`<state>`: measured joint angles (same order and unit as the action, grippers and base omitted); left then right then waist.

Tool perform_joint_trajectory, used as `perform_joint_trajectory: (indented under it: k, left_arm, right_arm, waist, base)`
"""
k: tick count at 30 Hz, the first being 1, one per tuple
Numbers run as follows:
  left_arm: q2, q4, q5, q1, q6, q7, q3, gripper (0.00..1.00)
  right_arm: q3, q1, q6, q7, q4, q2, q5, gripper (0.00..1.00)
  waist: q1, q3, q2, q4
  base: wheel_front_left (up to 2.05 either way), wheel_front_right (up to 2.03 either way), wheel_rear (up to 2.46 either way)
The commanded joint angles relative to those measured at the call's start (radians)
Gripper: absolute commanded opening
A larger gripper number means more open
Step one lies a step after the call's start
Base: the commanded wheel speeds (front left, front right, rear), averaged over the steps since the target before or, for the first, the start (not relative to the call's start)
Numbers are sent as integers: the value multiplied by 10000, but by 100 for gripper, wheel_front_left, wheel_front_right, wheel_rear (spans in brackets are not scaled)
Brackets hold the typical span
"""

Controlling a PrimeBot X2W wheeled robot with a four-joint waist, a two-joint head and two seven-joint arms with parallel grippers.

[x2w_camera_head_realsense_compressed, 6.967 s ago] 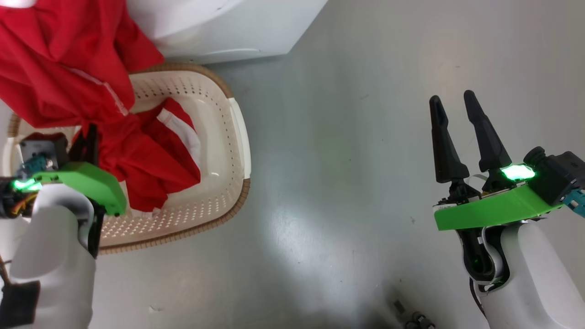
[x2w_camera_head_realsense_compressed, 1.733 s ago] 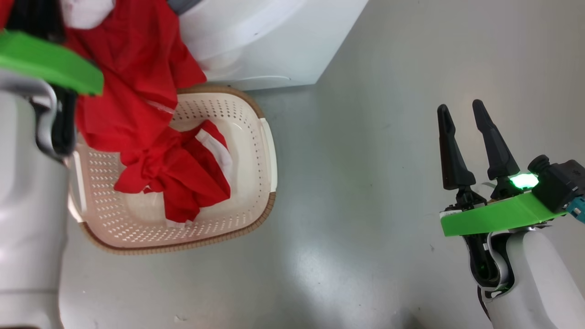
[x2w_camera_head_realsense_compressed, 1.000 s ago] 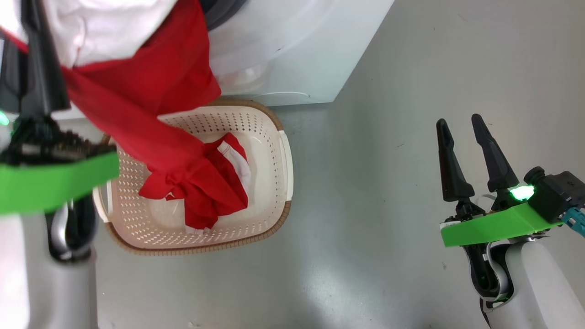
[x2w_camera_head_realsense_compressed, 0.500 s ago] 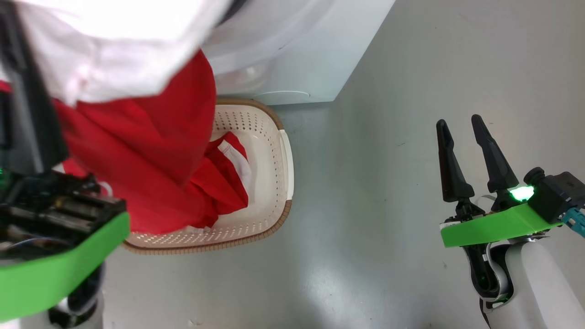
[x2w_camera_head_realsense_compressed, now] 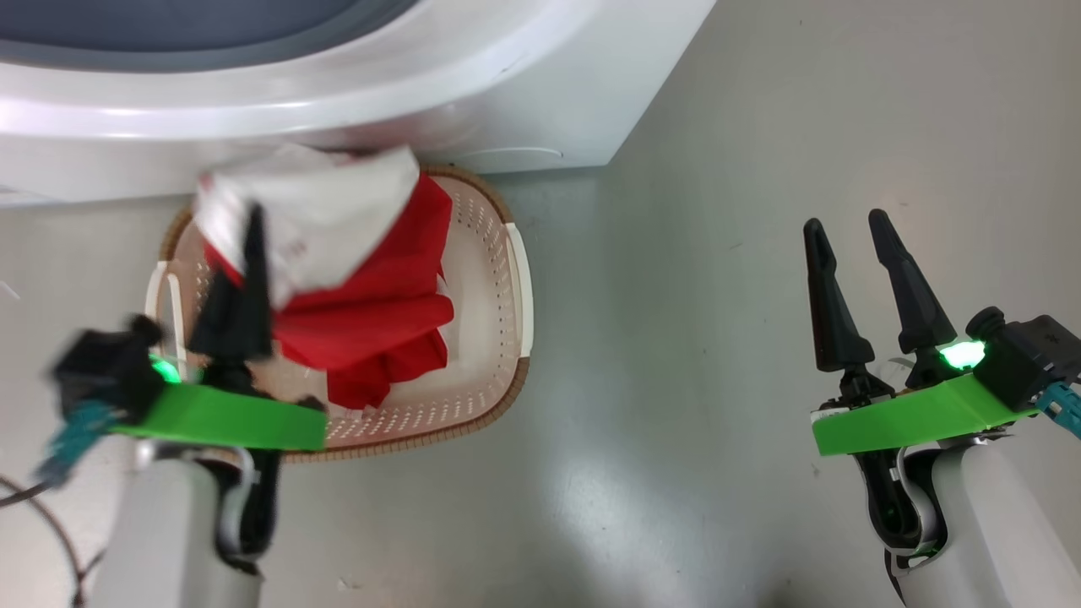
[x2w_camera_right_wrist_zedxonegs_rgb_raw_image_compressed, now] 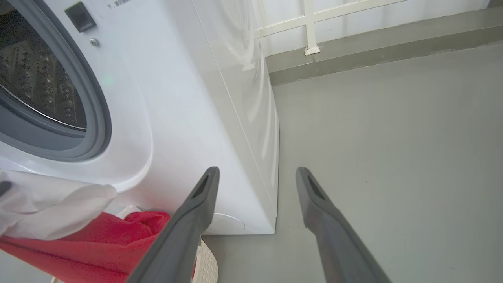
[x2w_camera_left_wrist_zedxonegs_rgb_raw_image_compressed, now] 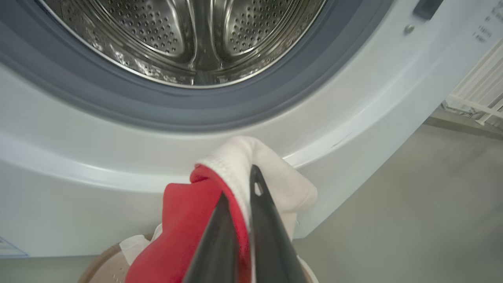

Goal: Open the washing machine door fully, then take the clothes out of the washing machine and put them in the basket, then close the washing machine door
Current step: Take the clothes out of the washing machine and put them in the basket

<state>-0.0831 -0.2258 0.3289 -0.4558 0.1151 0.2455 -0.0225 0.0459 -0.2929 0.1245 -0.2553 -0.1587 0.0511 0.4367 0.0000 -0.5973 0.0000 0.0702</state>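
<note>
The red clothes [x2w_camera_head_realsense_compressed: 380, 312] with a white panel hang over the cream basket [x2w_camera_head_realsense_compressed: 507, 279], their lower folds lying in it. My left gripper [x2w_camera_head_realsense_compressed: 253, 228] is above the basket's left half, shut on the garment's white-trimmed edge [x2w_camera_left_wrist_zedxonegs_rgb_raw_image_compressed: 235, 173]. Just behind the basket stands the white washing machine [x2w_camera_head_realsense_compressed: 549, 101]; its steel drum [x2w_camera_left_wrist_zedxonegs_rgb_raw_image_compressed: 188, 39] looks bare inside the grey gasket. The washing machine door is out of view. Far to the right, over the floor, my right gripper [x2w_camera_head_realsense_compressed: 844, 221] is open with nothing in it, and past its left finger I see the clothes [x2w_camera_right_wrist_zedxonegs_rgb_raw_image_compressed: 98, 243].
Grey floor [x2w_camera_head_realsense_compressed: 676, 380] stretches between the basket and my right arm. A dark cable [x2w_camera_head_realsense_compressed: 42, 523] lies at the lower left. A white railing [x2w_camera_right_wrist_zedxonegs_rgb_raw_image_compressed: 310, 23] and a low kerb run along the wall behind the machine.
My left gripper has come down from close under the camera to just over the basket, bringing the garment with it. The right arm has stayed where it was.
</note>
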Motion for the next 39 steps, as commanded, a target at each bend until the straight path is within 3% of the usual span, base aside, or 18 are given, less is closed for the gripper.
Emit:
perform_joint_trajectory:
  k: [1, 6, 14, 32, 35, 37, 38, 39]
  left_arm:
    - [-245, -359, -106, -174, 65, 104, 110, 0]
    - [-300, -2872, -345, -1013, 131, 156, -259, 0]
    - [-498, -5513, -435, -2175, 152, 160, -807, 0]
    - [-1123, -9366, -96, -4217, 154, 162, -2096, 2]
    - [-1147, -9557, 53, -4370, 154, 162, -2213, 26]
    - [-1155, -9625, 147, -4427, 155, 162, -2290, 58]
    - [-1156, -9648, 202, -4448, 155, 162, -2318, 83]
    - [-1163, -9624, 285, -4467, 155, 162, -2297, 98]
  right_arm:
    - [249, -18, 62, -65, 258, -9, -32, 100]
    - [335, -216, 62, -65, 311, -9, 23, 100]
    - [501, -444, 62, -65, 357, -9, 143, 100]
    - [992, -986, 62, -65, 485, -9, 398, 100]
    - [1016, -1015, 62, -65, 473, -9, 405, 100]
    - [1006, -1025, 62, -65, 459, -9, 406, 100]
    - [998, -1027, 62, -65, 455, -9, 404, 100]
    - [987, -1028, 62, -65, 452, -9, 399, 100]
  waist:
    - [0, -128, 0, 22]
    - [0, -485, 0, 100]
    - [0, -1101, 0, 359]
    - [0, -2294, 0, 875]
    - [0, -2322, 0, 906]
    - [0, -2311, 0, 897]
    - [0, -2303, 0, 885]
    - [0, -2294, 0, 868]
  base:
    - [0, 0, 0]
    - [0, 0, 0]
    - [0, 0, 0]
    - [0, 0, 0]
    - [0, 0, 0]
    - [0, 0, 0]
    - [0, 0, 0]
    - [0, 0, 0]
